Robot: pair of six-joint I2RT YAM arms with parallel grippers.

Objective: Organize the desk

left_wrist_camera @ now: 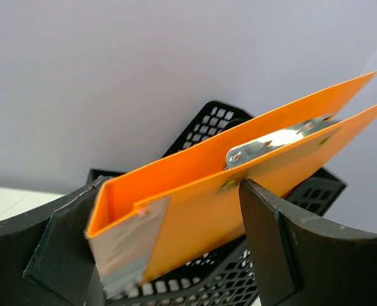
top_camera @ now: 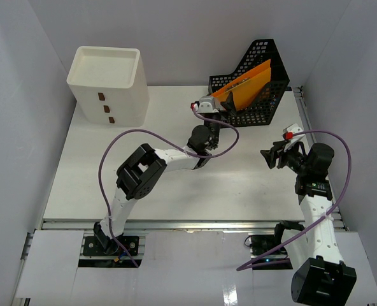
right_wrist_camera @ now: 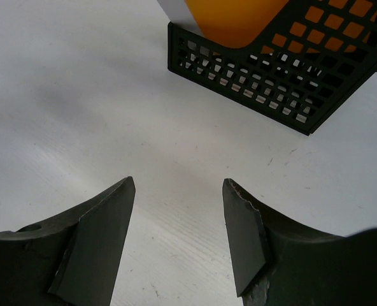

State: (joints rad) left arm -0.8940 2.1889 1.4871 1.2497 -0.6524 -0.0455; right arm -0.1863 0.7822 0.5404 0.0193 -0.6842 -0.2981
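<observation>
Nearest, the white table [top_camera: 239, 191] runs from the rail by the arm bases out to the walls, and I see nothing loose on its near and middle stretches. Over its right side the right gripper [right_wrist_camera: 179, 191] hangs with jaws parted and nothing between them. Farther out, the left gripper [left_wrist_camera: 169, 191] is at the back right corner, jaws set wide on either side of an orange folder [left_wrist_camera: 207, 204] (whether they press it or merely flank it I cannot tell). The folder leans inside a black mesh file holder [top_camera: 260, 113], so the filing looks as good as done. At the far left stands a white drawer box [top_camera: 109, 83]. What is left, I judge: let go of the folder and back both arms off
</observation>
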